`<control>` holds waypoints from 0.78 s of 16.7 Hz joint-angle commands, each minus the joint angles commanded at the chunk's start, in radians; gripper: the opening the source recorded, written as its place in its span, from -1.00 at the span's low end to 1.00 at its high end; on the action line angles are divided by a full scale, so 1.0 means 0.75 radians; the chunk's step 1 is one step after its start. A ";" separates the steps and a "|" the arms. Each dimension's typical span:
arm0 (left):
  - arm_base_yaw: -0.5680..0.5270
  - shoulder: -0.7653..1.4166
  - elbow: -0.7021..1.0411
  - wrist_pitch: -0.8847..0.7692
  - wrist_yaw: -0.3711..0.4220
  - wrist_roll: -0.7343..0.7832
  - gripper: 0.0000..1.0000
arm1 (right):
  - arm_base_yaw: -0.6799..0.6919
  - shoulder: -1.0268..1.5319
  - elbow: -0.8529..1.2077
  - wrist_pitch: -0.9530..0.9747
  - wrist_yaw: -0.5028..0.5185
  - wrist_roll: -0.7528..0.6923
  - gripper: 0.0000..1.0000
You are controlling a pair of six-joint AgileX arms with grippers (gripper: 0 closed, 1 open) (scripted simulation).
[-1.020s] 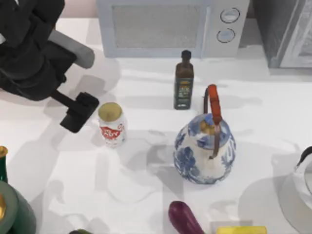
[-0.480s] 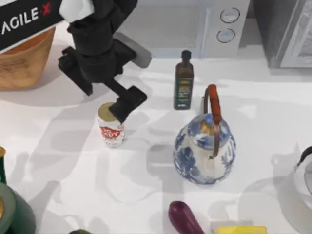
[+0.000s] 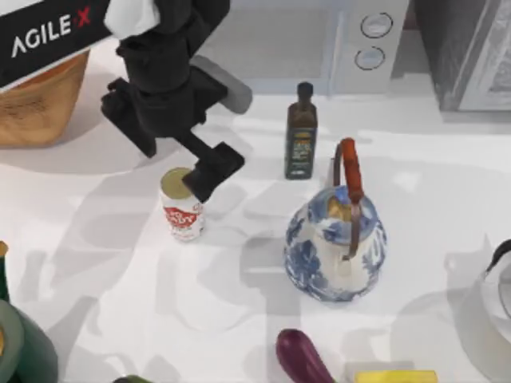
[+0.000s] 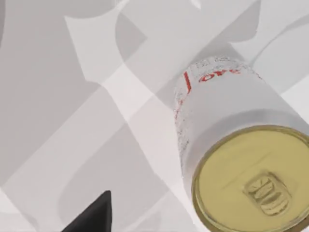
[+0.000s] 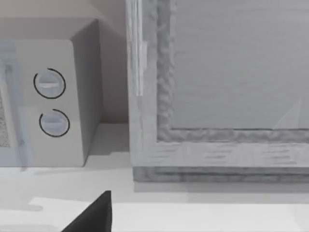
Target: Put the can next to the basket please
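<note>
The can [image 3: 182,209] stands upright on the white table, left of centre: white, red lettering, dull gold top. The left wrist view looks down on the can [image 4: 241,159] from close by. My left gripper [image 3: 209,171] hovers just beyond the can's upper right rim, over its edge; whether it touches is unclear. The basket [image 3: 40,108], tan woven wicker, sits at the far left back, partly hidden under my left arm. My right gripper [image 5: 91,217] is parked, facing the microwave and a grey cabinet.
A dark bottle [image 3: 301,132] stands right of the can. A blue-and-white teapot [image 3: 335,235] sits centre right, an eggplant [image 3: 302,357] and a yellow block [image 3: 395,376] at the front. The microwave [image 3: 319,40] lines the back. A green vessel [image 3: 20,351] fills the front-left corner.
My left arm swung in from the far left to the can's upper right, uncovering the basket. Over the last half second it barely shifted. The can stayed put.
</note>
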 joint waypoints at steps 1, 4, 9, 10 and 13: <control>-0.002 0.005 -0.024 0.028 0.000 0.002 1.00 | 0.000 0.000 0.000 0.000 0.000 0.000 1.00; -0.002 0.027 -0.121 0.149 0.001 0.001 1.00 | 0.000 0.000 0.000 0.000 0.000 0.000 1.00; -0.002 0.051 -0.217 0.267 0.001 0.002 1.00 | 0.000 0.000 0.000 0.000 0.000 0.000 1.00; -0.002 0.051 -0.217 0.267 0.001 0.002 1.00 | 0.000 0.000 0.000 0.000 0.000 0.000 1.00; -0.002 0.051 -0.217 0.267 0.001 0.002 0.70 | 0.000 0.000 0.000 0.000 0.000 0.000 1.00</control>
